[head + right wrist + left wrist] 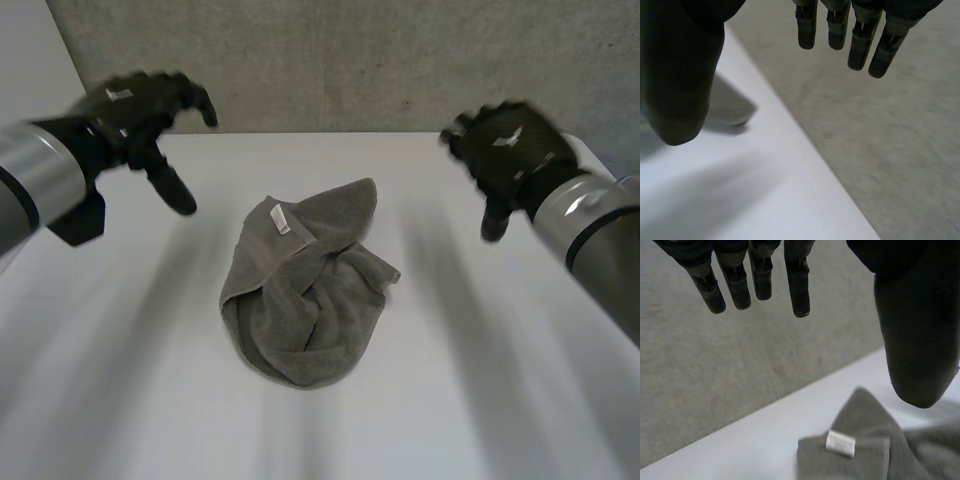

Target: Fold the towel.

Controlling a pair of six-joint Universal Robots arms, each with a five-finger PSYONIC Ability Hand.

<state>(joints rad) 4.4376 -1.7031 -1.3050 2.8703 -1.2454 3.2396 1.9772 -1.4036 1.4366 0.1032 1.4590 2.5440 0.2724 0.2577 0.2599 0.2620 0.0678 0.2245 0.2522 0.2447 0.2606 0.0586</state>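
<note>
Since the towel (300, 300) is bunched, we'd flatten it first; left hand (130, 105) and right hand (515, 145) flank it, both splayed, holding nothing.

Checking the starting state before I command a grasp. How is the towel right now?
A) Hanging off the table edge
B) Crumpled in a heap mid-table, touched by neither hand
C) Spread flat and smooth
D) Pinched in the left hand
B: the grey towel lies bunched up on the white table, while the left hand and the right hand are open to either side of it, holding nothing.
</note>
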